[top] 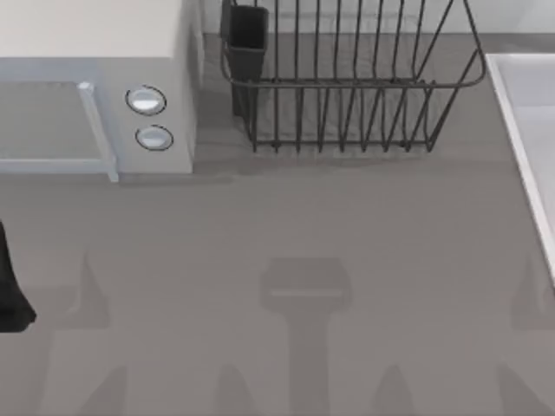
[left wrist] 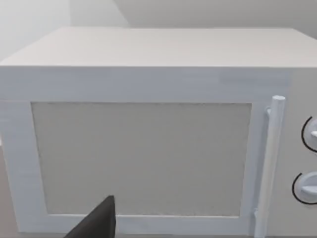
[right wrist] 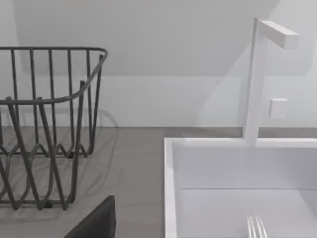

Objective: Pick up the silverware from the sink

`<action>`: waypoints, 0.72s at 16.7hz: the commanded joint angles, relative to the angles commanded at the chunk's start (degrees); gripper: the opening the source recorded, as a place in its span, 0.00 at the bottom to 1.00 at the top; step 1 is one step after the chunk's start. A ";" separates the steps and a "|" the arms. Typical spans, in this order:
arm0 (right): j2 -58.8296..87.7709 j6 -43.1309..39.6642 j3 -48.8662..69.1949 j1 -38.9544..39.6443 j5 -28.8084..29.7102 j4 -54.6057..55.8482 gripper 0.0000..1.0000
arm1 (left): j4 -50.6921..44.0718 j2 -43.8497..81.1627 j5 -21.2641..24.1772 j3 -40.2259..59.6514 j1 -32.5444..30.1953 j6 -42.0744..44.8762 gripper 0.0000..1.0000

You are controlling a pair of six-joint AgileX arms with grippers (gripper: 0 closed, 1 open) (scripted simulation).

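- At the near edge of the left wrist view, one dark finger [left wrist: 96,223] of my left gripper pokes into sight; I cannot tell whether that gripper is open or closed.
- At the top view's far left edge, a black part of my left arm [top: 10,290] hangs over the grey counter [top: 286,217].
- Ahead of that left finger stands a boxy white microwave [left wrist: 148,139] with a pale door panel, a slim upright white handle [left wrist: 271,163] and two round silver dials [top: 146,100].
- In the right wrist view, one dark finger [right wrist: 96,223] of my right gripper shows; its state I cannot tell either.
- Beyond it lies the pale grey-white rectangular sink [right wrist: 169,188] with a raised light rim, at the counter's right side.
- Inside the basin rest the tines of the slim shiny silver fork [right wrist: 256,227], the silverware.
- Behind the basin rises a white angular tap [right wrist: 255,79].
- Beside the sink, apart from it, stands a dark wire dish rack [right wrist: 49,134], with a small black cup [top: 247,43] at its left end.
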 joint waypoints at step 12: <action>28.90 -2.43 26.75 -2.89 0.04 -15.73 1.00 | 0.00 0.00 0.00 0.00 0.00 0.00 1.00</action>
